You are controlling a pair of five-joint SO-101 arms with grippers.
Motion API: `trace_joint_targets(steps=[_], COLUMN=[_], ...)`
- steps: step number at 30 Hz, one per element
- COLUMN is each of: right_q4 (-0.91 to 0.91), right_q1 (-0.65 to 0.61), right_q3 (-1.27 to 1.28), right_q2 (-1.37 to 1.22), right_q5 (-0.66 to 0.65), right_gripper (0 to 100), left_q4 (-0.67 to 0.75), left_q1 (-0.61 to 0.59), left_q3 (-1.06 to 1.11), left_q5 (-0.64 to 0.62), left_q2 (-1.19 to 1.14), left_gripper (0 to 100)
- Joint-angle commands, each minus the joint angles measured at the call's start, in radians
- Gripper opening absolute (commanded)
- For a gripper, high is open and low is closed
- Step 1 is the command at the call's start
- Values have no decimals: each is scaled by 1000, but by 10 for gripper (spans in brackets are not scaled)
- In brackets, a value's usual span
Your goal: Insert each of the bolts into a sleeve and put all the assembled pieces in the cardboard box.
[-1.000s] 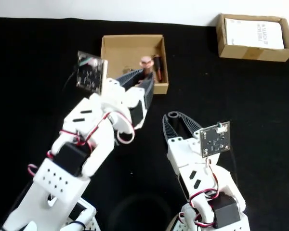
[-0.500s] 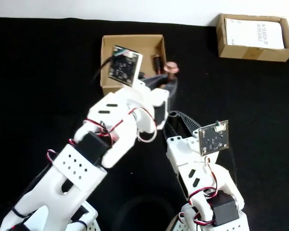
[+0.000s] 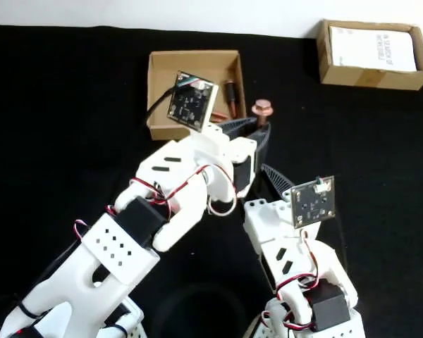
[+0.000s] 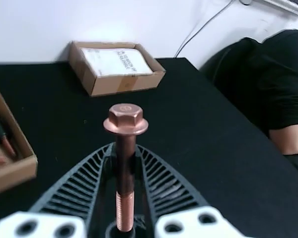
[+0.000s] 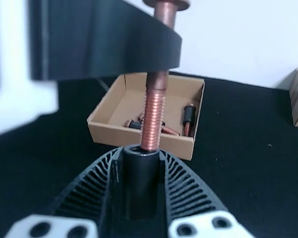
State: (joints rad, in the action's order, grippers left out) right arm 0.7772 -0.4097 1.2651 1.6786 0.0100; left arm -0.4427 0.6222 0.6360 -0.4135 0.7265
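Bolt (image 4: 125, 124), likely stiff and slick, sits clenched mid-shank in left gripper (image 4: 125, 151), tip at the sleeve (image 5: 139, 183) right gripper (image 5: 140, 151) clasps.

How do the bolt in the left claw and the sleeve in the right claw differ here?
The bolt is copper-coloured with a hex head and threads; the sleeve is plain black. The left claw grips the bolt; the right claw grips the sleeve. The bolt's threaded tip sits at the sleeve's open mouth. Both are clamped and lined up end to end.
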Motion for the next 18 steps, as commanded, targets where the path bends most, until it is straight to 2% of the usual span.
trace_joint_targets(steps=[1, 6, 18], right_q4=[-22, -25, -107], right_q1=[2, 48, 56], right_q3=[-16, -16, -16], right_q2=[1, 1, -1], right_q5=[-9, -11, -11], right_gripper=[8, 8, 8], left_q4=[18, -64, -187], left_q1=[2, 12, 54], left_q3=[24, 31, 24], left_q5=[-35, -37, -31], left_q2=[10, 10, 10], left_gripper=[8, 8, 9])
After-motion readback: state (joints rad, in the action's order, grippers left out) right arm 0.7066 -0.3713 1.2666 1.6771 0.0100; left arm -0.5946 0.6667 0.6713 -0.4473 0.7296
